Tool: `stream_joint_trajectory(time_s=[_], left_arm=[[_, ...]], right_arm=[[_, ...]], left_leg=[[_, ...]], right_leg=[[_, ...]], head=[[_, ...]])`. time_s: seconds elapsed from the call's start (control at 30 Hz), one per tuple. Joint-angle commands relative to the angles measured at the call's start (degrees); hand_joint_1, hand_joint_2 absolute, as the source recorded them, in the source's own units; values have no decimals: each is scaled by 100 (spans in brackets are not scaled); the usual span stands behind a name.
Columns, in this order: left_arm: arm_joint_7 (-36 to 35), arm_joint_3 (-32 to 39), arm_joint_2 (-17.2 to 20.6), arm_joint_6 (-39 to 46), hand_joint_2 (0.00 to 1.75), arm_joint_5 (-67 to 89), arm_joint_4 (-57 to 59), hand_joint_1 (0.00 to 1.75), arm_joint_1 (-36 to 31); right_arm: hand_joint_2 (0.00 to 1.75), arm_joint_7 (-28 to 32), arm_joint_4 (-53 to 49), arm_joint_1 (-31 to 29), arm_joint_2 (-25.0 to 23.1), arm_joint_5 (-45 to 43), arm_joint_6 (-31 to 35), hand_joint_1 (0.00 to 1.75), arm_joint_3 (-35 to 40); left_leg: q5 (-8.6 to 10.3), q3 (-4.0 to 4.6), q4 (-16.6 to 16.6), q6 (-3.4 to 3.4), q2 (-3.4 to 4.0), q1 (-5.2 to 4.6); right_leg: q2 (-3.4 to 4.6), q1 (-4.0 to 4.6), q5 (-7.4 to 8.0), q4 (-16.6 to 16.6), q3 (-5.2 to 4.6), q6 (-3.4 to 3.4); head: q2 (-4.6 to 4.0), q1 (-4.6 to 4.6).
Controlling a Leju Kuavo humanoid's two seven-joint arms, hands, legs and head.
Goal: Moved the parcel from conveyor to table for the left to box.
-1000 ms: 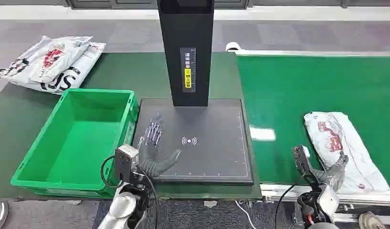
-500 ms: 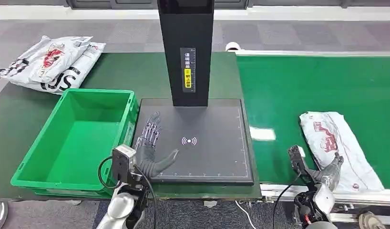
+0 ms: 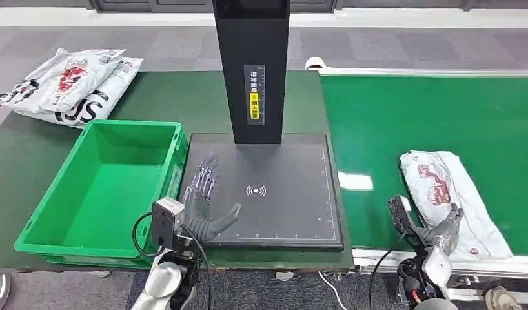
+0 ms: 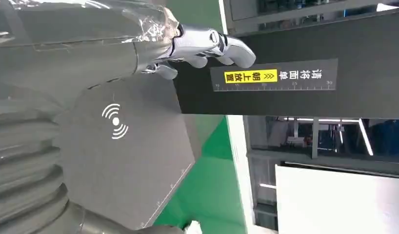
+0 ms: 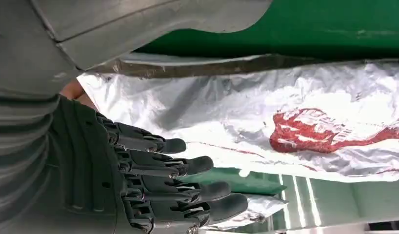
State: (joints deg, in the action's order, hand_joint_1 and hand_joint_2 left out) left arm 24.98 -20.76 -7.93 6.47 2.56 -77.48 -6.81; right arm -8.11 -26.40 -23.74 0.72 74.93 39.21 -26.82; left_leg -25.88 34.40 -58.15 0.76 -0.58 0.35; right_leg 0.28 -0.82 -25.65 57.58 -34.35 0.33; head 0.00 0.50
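parcel (image 3: 450, 200): just ahead of right hand (image 3: 444, 230) fingers, long axis running away from them
right hand: fingers spread, empty
left hand (image 3: 203, 200): flat, open, well apart from parcel

Black post (image 3: 252, 71) at rear of scan pad (image 3: 294, 194), green crate (image 3: 103, 184) just left; pad front bare.

The robot's arms were silver, each wrist carrying a small boxy grey camera with looped black cables. The left hand (image 3: 205, 205) had a grey ribbed cover, thick grey thumb and shiny metallic fingers. The right hand (image 5: 139, 180) showed dark segmented fingers
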Motion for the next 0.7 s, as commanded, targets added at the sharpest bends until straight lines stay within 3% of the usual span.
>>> stream_joint_trajectory(time_s=[0.03, 0.33, 0.7], left_arm=[[-48, 364, -30, -51, 175, 23, 100, 0, 18], [-48, 365, -25, -51, 175, 23, 92, 0, 32], [-46, 372, -17, -60, 175, 22, 56, 0, 48]], right_arm=[[175, -101, 174, -83, 151, -52, 1, 0, 339], [175, -112, 172, -74, 170, -48, -1, 0, 344], [175, -566, 468, -104, 375, 123, -108, 0, 447]], left_leg=[[-4, -21, 11, -1, 15, 1], [-3, -16, 8, 0, 12, 0], [-3, -21, 11, -1, 11, 1]], right_leg=[[6, 3, -1, -12, 19, -5], [5, 1, -1, -8, 13, -3], [3, 2, -1, -13, 19, -3]], head=[[-2, 0], [-2, 0], [0, 0]])
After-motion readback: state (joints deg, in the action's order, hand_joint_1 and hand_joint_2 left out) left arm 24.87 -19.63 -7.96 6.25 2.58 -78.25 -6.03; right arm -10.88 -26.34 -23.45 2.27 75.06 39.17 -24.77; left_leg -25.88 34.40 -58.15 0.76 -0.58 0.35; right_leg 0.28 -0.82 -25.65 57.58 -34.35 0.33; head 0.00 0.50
